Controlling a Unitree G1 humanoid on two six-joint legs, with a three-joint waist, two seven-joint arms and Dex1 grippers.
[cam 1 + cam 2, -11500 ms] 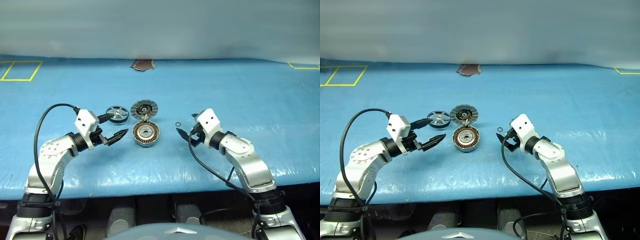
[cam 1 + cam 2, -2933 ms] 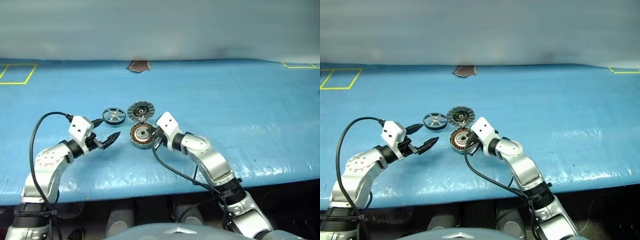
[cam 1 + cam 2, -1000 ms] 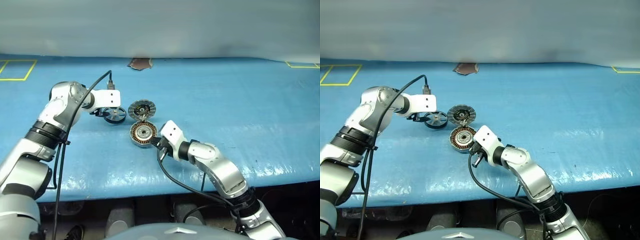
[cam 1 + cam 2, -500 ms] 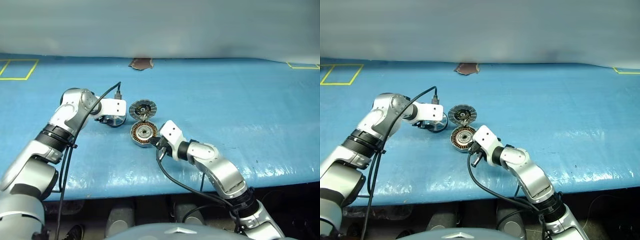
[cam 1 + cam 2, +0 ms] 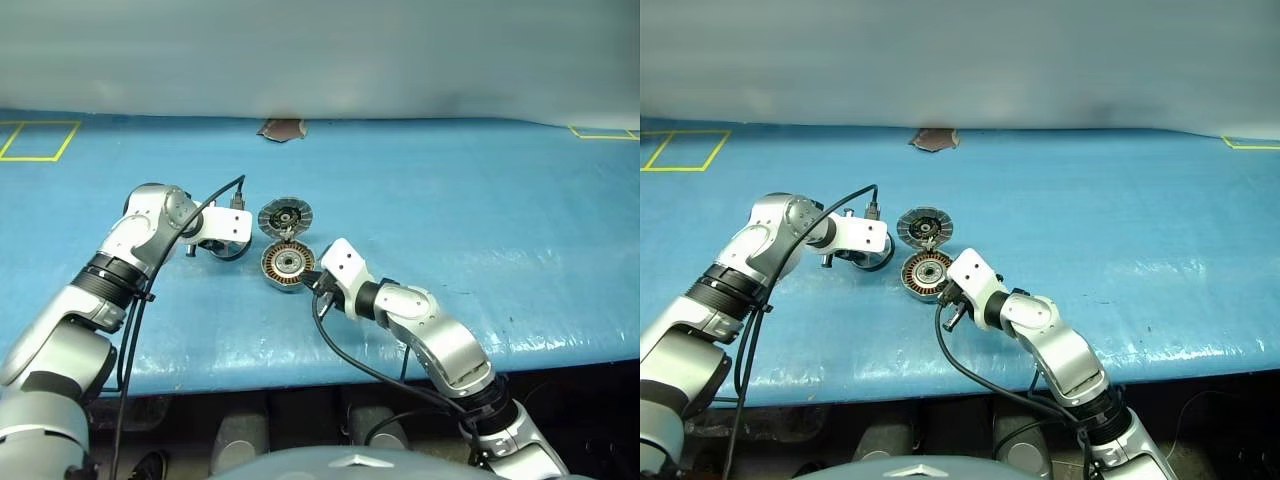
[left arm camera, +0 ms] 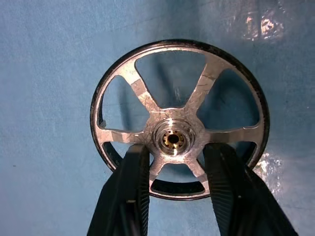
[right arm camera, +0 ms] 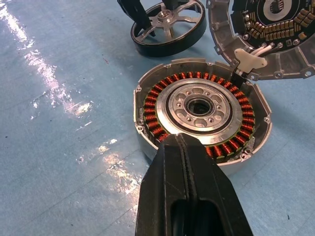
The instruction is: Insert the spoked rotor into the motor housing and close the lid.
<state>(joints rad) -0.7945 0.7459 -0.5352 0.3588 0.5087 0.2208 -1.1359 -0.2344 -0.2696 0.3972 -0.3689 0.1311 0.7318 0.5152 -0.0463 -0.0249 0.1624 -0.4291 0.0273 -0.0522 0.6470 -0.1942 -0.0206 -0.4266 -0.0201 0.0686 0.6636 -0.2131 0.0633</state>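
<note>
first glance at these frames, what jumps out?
The copper-wound motor housing lies mid-table on the blue cover, right end effector shut, tips resting on its near rim. Just left of it, the left end effector straddles the hub of the spoked rotor. The lid lies open behind.

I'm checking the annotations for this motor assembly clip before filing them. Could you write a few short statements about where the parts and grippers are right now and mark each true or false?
1. The spoked rotor already sits inside the motor housing. False: it lies on the blue table cover, beside the housing.
2. The left gripper has a finger on each side of the rotor's hub, reaching down between the spokes. True.
3. The right gripper is wide open above the lid. False: it is shut, its tip at the housing's near rim.
4. The lid lies closed over the housing. False: it lies just behind the housing, inner face up.
5. The housing's copper windings are uncovered. True.
</note>
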